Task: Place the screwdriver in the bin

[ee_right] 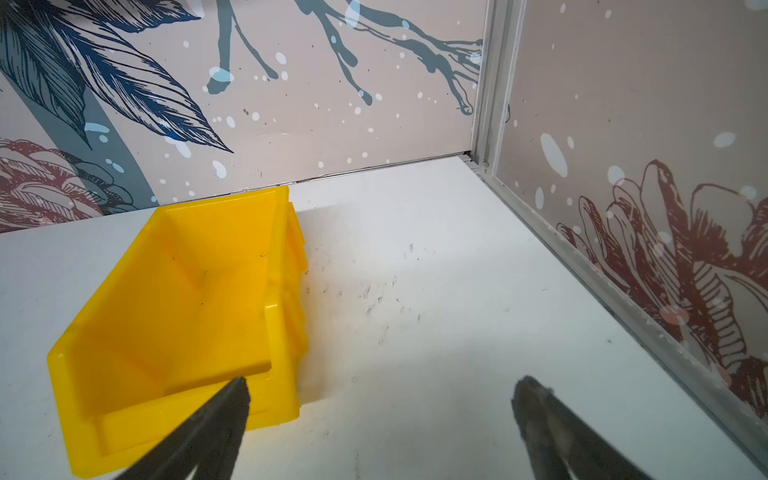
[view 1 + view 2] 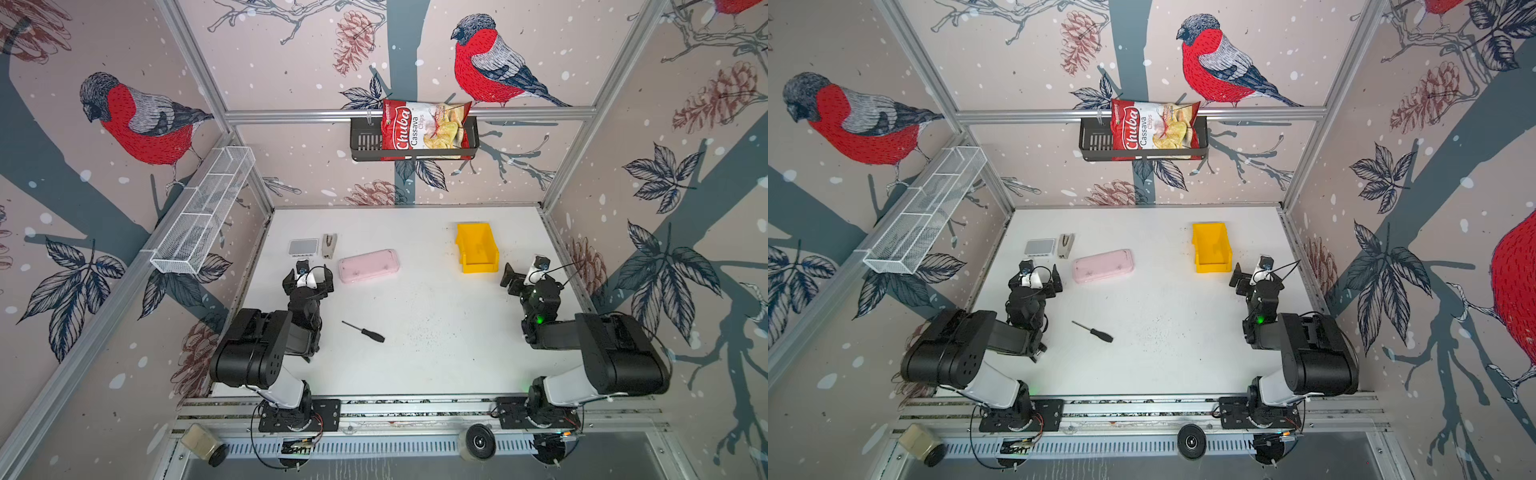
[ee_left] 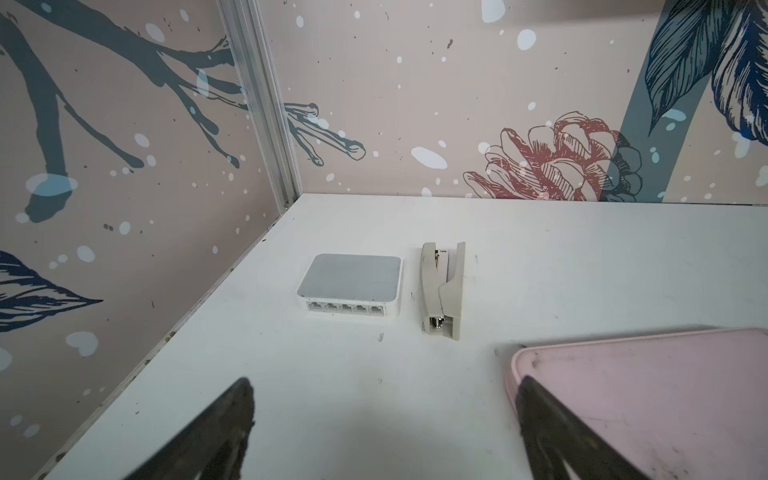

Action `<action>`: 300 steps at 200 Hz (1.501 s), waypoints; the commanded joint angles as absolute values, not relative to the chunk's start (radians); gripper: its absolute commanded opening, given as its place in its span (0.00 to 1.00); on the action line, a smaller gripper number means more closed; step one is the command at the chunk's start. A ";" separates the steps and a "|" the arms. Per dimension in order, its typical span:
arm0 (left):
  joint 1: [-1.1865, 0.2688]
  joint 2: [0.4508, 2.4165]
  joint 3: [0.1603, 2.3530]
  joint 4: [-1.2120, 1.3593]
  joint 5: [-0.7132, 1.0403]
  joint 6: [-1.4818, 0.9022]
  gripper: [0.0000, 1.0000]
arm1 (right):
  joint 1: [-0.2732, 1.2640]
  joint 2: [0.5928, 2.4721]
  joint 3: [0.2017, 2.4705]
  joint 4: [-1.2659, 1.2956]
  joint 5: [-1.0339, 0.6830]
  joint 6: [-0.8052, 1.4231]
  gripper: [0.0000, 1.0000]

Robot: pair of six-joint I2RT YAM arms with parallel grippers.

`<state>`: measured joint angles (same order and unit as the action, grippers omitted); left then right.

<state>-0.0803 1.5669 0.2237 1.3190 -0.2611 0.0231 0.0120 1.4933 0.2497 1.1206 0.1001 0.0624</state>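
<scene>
The small slim screwdriver (image 2: 363, 331), with its black handle and thin dark metal shaft, lies flat on the white tabletop (image 2: 436, 316). It is toward the front, near the left arm and well apart from the small bright yellow plastic bin (image 2: 480, 268). The bin stands empty toward the rear right.

The screwdriver looks light and rigid. Being round, it may roll or skid if nudged from one side. I'd take it across the thicker handle, which points to the front right, and not by the thin shaft. It lies so low that the fingers would have to come almost down to the board.

The left gripper (image 3: 385, 386) is spread wide with nothing in it, and it faces a small white network switch (image 3: 351, 286) and a grey stapler-like tool (image 3: 442, 286). A flat pink plastic case (image 3: 648, 399) lies just beside it. The right gripper (image 1: 383, 383) is equally wide and empty, with one finger (image 1: 224, 415) showing in front of the bin's low front lip.

The board is matt and scuffed with dark specks. Papered walls printed with bullfinches close in three sides, and they carry a white wire-mesh tray (image 2: 203, 212) and a black wall basket (image 2: 365, 141) holding a chips bag (image 2: 424, 124).
</scene>
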 commanded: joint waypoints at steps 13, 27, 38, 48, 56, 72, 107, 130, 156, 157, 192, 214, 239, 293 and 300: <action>-0.078 1.566 0.223 1.339 -0.260 0.013 0.96 | 0.012 1.494 0.255 1.155 0.112 0.067 1.00; -0.078 1.565 0.224 1.340 -0.259 0.012 0.96 | 0.012 1.494 0.255 1.155 0.111 0.067 1.00; -0.078 1.565 0.224 1.340 -0.260 0.013 0.96 | 0.012 1.494 0.255 1.155 0.109 0.068 1.00; -0.078 1.565 0.224 1.340 -0.260 0.013 0.96 | 0.013 1.494 0.255 1.156 0.110 0.068 1.00; -0.078 1.566 0.225 1.339 -0.261 0.012 0.96 | 0.012 1.494 0.255 1.155 0.109 0.068 1.00; -0.078 1.566 0.224 1.339 -0.260 0.012 0.97 | 0.012 1.494 0.255 1.155 0.110 0.067 1.00; -0.078 1.566 0.225 1.340 -0.259 0.012 0.96 | 0.008 1.494 0.256 1.154 0.106 0.069 1.00; -0.079 1.565 0.225 1.339 -0.260 0.012 0.96 | 0.011 1.494 0.255 1.154 0.108 0.069 1.00; -0.078 1.565 0.224 1.341 -0.259 0.012 0.97 | 0.008 1.490 0.250 1.161 0.107 0.069 1.00; -0.078 1.565 0.223 1.341 -0.260 0.012 0.96 | 0.009 1.491 0.250 1.161 0.106 0.069 1.00; -0.085 1.562 0.212 1.363 -0.283 0.017 0.96 | 0.011 1.464 0.239 1.158 0.105 0.067 1.00; -0.103 1.529 0.206 1.351 -0.309 0.033 0.96 | 0.011 1.413 0.241 1.116 0.109 0.071 1.00; -0.130 1.453 0.221 1.270 -0.345 0.057 0.96 | 0.011 1.350 0.234 1.070 0.103 0.074 1.00; -0.193 1.232 0.274 0.985 -0.284 0.041 0.96 | 0.021 1.197 0.260 0.846 0.041 0.051 1.00; -0.193 1.199 0.274 0.966 -0.242 0.021 0.96 | 0.026 1.177 0.264 0.816 0.031 0.045 1.00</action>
